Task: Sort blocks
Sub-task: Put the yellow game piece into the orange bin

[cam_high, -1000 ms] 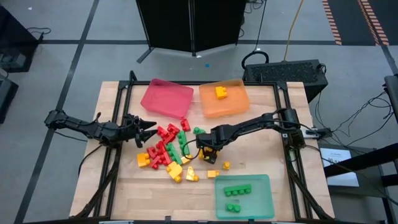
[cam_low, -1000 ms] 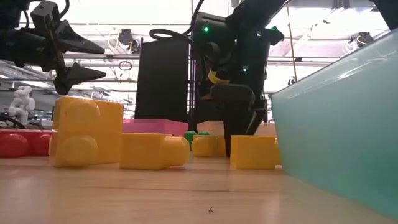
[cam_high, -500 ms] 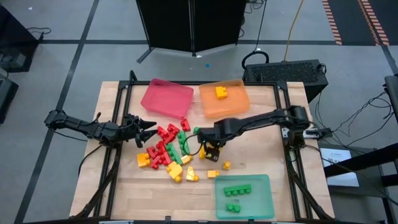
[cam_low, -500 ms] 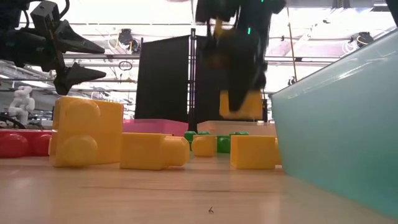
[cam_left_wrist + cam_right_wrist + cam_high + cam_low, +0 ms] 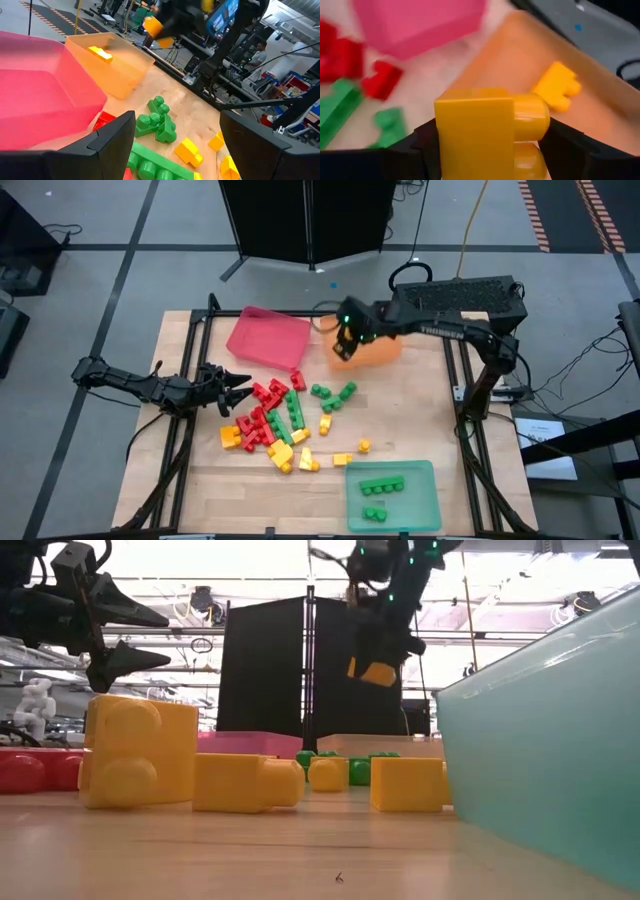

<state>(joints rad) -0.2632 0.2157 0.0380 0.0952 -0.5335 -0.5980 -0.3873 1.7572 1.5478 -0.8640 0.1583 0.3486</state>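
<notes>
On the left side of the desk (image 5: 400, 420), left hand (image 5: 243, 387) hovers well above the surface, fingers spread wide, nothing in it, tips pointing at the block pile (image 5: 272, 422). It's parked; leave it there so it stays out of the other arm's path.

Mid-desk: the loose pile of red, yellow and green blocks lies between the two arms. The red tray (image 5: 267, 336) at the back looks empty. A few green blocks (image 5: 334, 394) sit just in front of the orange tray (image 5: 383, 348).

Back centre-right: right hand (image 5: 345, 343) is up in the air at the near-left edge of the orange tray, clamped on a yellow block (image 5: 485, 131). Wrist view shows the fingers pinching it between its flat base and its studs, studs pointing at the right-hand finger. One yellow block (image 5: 556, 86) is already inside that tray.

Step in hand, as I read it: drop the yellow one into the orange tray. To do it well:
- carry it further in, past the rim, so it's over bare tray floor, not the wall
- aim beside the block already there, not on top
- lower before releasing so it doesn't bounce out
- open fully, lift straight up, clear the rim

Front right: green tray (image 5: 420, 520) holds two green blocks.
</notes>
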